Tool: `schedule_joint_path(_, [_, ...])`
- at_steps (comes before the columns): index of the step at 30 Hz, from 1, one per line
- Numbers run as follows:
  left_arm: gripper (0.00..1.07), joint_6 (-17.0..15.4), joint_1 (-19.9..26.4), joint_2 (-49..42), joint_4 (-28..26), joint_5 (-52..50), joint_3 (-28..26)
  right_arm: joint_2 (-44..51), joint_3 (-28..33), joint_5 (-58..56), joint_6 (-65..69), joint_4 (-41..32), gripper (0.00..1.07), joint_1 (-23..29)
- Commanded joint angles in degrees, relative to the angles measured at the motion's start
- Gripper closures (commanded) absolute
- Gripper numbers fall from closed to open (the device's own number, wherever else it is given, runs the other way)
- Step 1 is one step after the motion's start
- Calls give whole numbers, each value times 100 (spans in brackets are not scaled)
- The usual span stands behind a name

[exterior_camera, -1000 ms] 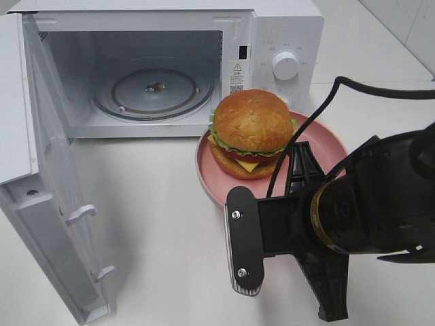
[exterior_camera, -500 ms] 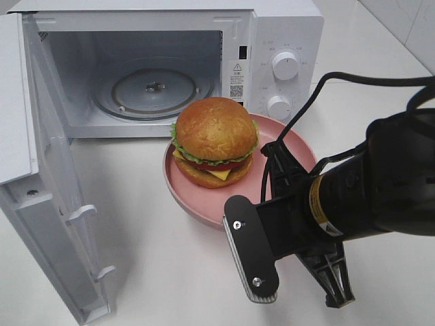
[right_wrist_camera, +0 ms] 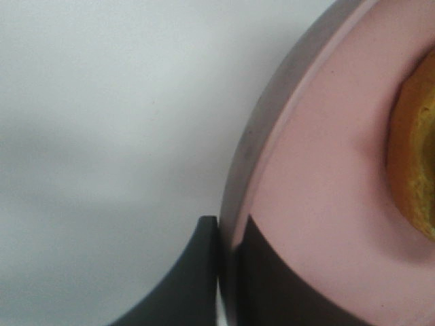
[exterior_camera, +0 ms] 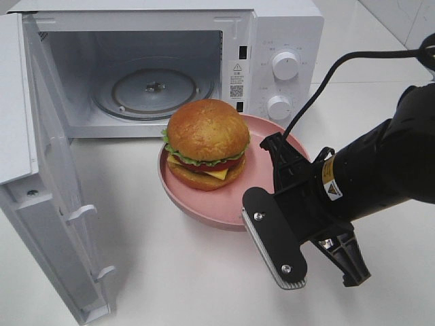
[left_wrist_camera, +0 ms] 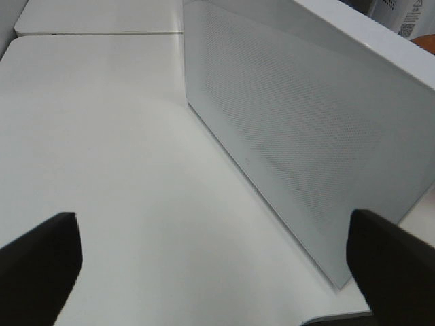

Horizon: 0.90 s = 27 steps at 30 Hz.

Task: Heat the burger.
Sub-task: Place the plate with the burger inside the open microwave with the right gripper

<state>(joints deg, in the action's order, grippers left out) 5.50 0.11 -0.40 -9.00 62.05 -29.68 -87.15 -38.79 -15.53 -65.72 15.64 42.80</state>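
The burger point(exterior_camera: 206, 142), with its golden bun, lettuce and cheese, sits on a round pink plate point(exterior_camera: 265, 139) just in front of the open microwave point(exterior_camera: 285, 27). My right gripper point(exterior_camera: 270, 145) is shut on the plate's right rim. The right wrist view shows its two dark fingers pinching the rim, right gripper point(right_wrist_camera: 228, 234), with the plate point(right_wrist_camera: 312, 176) and a piece of the burger point(right_wrist_camera: 416, 156) beyond. My left gripper point(left_wrist_camera: 211, 224) stands wide open beside the outer face of the microwave door point(left_wrist_camera: 306, 136), holding nothing. It does not show in the exterior view.
The microwave door point(exterior_camera: 47, 204) hangs open at the left, reaching the table's front edge. Inside the cavity lies the glass turntable point(exterior_camera: 153, 92). Two knobs point(exterior_camera: 285, 66) are on the panel to the right. A black cable runs off my right arm.
My right gripper has carried the plate with the burger leftward, from in front of the control panel to the cavity opening. The left gripper has not moved.
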Motion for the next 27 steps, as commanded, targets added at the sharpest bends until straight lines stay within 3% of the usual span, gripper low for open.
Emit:
schedule_joint_path(1, [9, -11, -29, -86, -11, -86, 17, 46, -103, 292, -1421, -859, 107, -292])
schedule_joint_path(7, [9, -11, -29, -86, -11, -86, 17, 46, -103, 275, -2475, -1713, 107, -584])
schedule_joint_path(21, [9, -11, -29, -86, -11, -86, 17, -115, -189, 693, -2447, -1662, 107, -584])
schedule_joint_path(27, [9, -11, -29, -86, -11, -86, 17, -487, -659, 699, -2378, -1662, 107, -584])
